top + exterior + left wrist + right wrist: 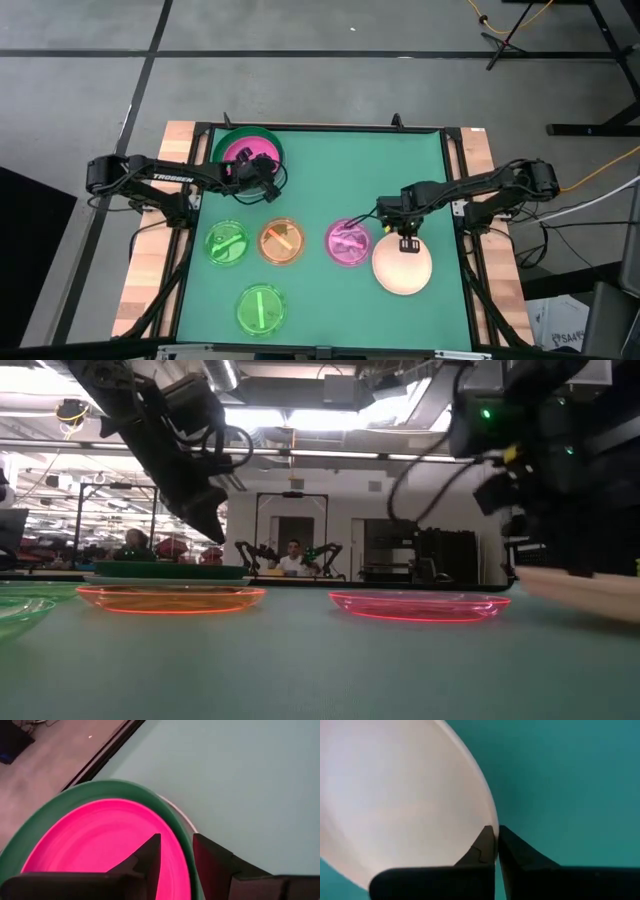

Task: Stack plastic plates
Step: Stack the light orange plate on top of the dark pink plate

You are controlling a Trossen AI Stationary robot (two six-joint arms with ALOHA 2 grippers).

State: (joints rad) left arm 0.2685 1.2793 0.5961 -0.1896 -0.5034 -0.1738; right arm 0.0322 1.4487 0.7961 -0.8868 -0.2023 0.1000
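Jaws, right gripper [496,842]: were closed tight on the rim of the cream plate [403,268], one finger above the edge and one below.
Jaws, left gripper [176,857]: stood apart with a clear gap, hovering above the edge of the stack and holding nothing.
Cream plate position: lay at the near right of the green tabletop [330,310], just beside the pink translucent plate [348,242].
Stack position: magenta plate sat inside the dark green plate [270,140] at the far left corner; a pale edge showed beneath them.
Small plates: two green plates [226,243] [260,309] and the orange plate [281,241] lay separately on the tabletop.
Step in hand (judged): lifting the cream plate for carriage to the stack.
Technique: raise the plate level and high enough to clear the pink plate, since a one-edge pinch lets the far side droop.
Caution: withdraw the left gripper from the stack before the right arm arrives.
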